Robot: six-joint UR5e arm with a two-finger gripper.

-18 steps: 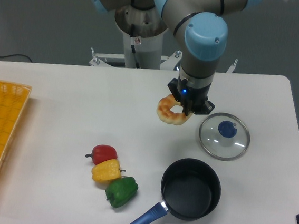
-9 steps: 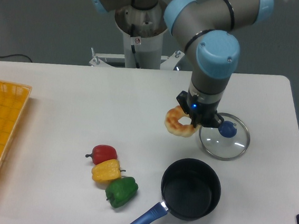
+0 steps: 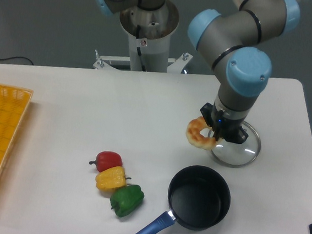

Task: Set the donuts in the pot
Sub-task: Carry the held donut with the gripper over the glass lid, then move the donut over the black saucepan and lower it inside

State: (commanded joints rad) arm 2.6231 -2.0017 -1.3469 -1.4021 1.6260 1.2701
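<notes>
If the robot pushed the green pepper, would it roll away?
Probably only a little. The green pepper looks lumpy and lies on its side, so it would likely wobble rather than roll far. It also seems to touch the yellow pepper, so a push that way might nudge that one too.

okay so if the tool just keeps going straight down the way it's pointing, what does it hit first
Probably the pot's far rim: the tool, shut on the donut, points down in front of the glass lid, to its left. Depth is unclear from this one view, so it might meet bare table beside it. The lid lies farther from the camera.
</notes>
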